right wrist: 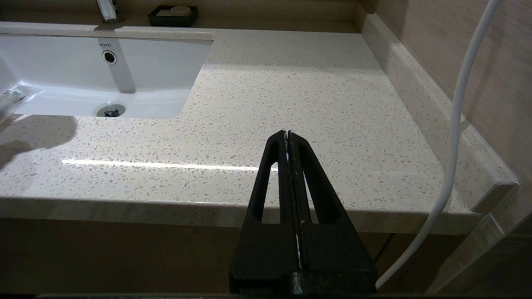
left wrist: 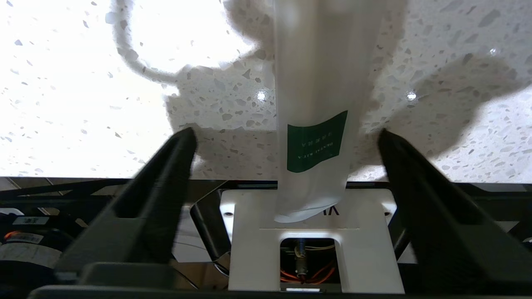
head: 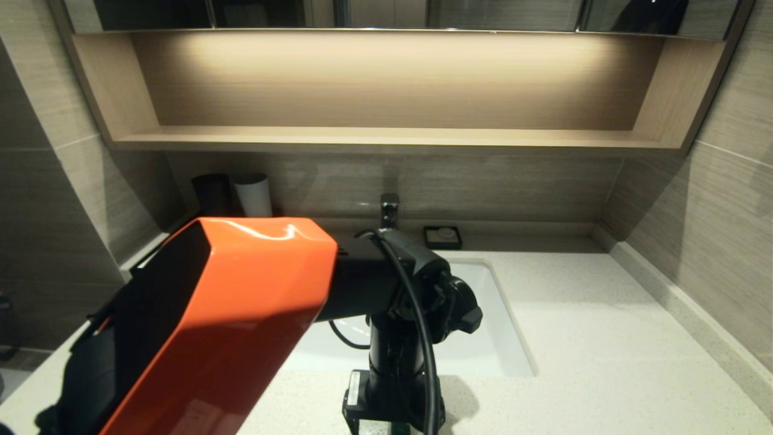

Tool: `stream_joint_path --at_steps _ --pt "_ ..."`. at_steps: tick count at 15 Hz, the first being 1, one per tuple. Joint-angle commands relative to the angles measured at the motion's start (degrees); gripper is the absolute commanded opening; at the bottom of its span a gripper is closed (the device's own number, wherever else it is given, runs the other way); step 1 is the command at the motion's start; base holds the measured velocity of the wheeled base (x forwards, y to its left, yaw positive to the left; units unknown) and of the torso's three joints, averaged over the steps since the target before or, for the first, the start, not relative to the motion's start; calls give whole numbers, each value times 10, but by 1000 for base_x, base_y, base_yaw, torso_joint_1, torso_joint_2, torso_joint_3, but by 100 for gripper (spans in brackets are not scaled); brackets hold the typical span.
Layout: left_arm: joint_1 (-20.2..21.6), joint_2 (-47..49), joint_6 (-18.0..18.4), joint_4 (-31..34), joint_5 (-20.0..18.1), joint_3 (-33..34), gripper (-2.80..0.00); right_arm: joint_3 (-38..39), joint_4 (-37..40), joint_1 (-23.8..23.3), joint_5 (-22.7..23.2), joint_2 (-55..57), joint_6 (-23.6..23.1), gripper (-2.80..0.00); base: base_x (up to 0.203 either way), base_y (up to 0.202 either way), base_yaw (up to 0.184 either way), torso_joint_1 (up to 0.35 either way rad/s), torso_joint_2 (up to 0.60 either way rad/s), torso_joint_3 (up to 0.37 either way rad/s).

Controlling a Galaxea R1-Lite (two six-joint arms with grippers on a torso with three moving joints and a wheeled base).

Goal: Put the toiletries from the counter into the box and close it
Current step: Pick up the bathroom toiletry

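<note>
A white toiletry packet (left wrist: 316, 104) with a green label lies flat on the speckled counter (left wrist: 83, 104). My left gripper (left wrist: 286, 143) is open and points down over it. Its fingers (left wrist: 178, 162) stand wide on both sides of the packet and do not touch it. In the head view my orange left arm (head: 229, 314) reaches to the counter's front centre and hides the packet. My right gripper (right wrist: 286, 133) is shut and empty, held over the counter's front edge on the right. The box is out of view.
A white sink (head: 489, 326) with a faucet (head: 389, 210) is set in the counter (head: 604, 338). A black soap dish (head: 442, 237) sits behind it. A black cup (head: 212, 193) and a white cup (head: 253, 194) stand at the back left. A wooden shelf (head: 386, 138) hangs above.
</note>
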State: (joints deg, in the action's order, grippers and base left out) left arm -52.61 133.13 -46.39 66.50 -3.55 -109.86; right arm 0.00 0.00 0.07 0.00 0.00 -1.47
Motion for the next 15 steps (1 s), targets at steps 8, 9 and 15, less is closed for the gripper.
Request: stream_joint_path --at_steps 8,9,15 --pt "2 1 -3 4 -1 0 -280 1 0 0 0 -2 0 -280 0 0 0 0 0 0" --pt "2 0 -3 4 -1 0 -280 1 0 0 0 -2 0 -280 0 0 0 0 0 0" --pt "2 -2 -1 4 1 0 -280 1 0 0 0 -2 0 -280 0 0 0 0 0 0"
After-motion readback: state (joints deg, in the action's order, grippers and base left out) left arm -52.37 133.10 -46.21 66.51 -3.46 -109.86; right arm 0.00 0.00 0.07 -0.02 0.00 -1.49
